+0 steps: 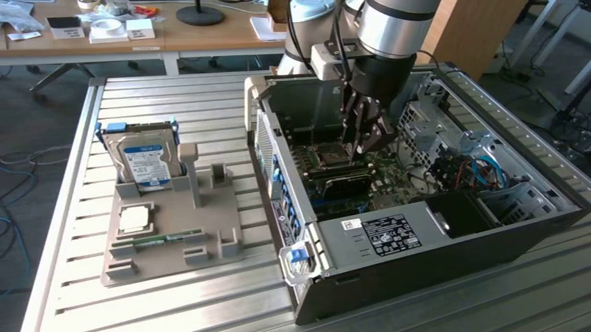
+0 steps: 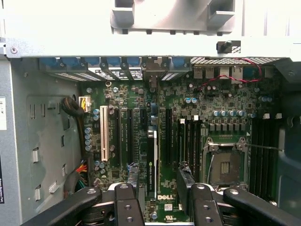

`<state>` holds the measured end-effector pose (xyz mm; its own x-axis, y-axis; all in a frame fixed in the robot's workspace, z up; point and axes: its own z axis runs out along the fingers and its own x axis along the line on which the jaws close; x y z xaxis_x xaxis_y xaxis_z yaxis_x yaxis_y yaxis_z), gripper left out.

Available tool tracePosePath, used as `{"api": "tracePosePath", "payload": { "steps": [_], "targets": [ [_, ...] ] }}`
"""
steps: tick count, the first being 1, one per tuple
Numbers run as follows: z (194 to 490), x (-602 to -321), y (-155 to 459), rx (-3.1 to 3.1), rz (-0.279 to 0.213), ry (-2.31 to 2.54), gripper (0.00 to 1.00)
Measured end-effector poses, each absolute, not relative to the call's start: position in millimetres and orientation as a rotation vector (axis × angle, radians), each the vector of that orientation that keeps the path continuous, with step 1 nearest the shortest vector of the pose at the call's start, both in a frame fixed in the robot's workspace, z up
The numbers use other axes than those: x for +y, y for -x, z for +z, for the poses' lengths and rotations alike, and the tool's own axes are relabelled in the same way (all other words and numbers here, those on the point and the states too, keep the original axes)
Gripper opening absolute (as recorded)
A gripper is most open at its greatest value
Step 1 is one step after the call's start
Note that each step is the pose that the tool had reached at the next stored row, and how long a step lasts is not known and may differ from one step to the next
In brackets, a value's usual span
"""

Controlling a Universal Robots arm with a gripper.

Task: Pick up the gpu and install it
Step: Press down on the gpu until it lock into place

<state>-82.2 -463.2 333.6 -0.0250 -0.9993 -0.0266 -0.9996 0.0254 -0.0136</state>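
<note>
Gripper (image 1: 366, 142): lowered inside the open computer case (image 1: 517, 228), jaws spread wide, nothing pinched
Gpu (image 2: 150, 162): seen edge-on, standing upright in an expansion slot of the motherboard (image 2: 225, 108), directly between the parted fingers (image 2: 126, 200); judged to be seated, so that no grip is needed to keep it up
Case: laid on its side toward the exterior view's right edge of the slatted worktop (image 1: 138, 304), open side up, so the slots can be reached from above
Fixture (image 1: 166, 263): set near the worktop's opposite edge, with a hard drive (image 1: 143, 162) held upright and a memory stick (image 1: 162, 241) laid flat, kept well apart from the arm
</note>
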Motion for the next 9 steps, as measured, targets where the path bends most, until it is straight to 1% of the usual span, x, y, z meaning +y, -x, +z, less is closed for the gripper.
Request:
{"api": "tracePosePath", "payload": {
  "steps": [8, 9],
  "targets": [
    [333.6, -463.2, 82.2, 2.229, 0.014, 2.173, 0.45],
    [333.6, -463.2, 82.2, 2.229, 0.014, 2.173, 0.38]
  ]
}}
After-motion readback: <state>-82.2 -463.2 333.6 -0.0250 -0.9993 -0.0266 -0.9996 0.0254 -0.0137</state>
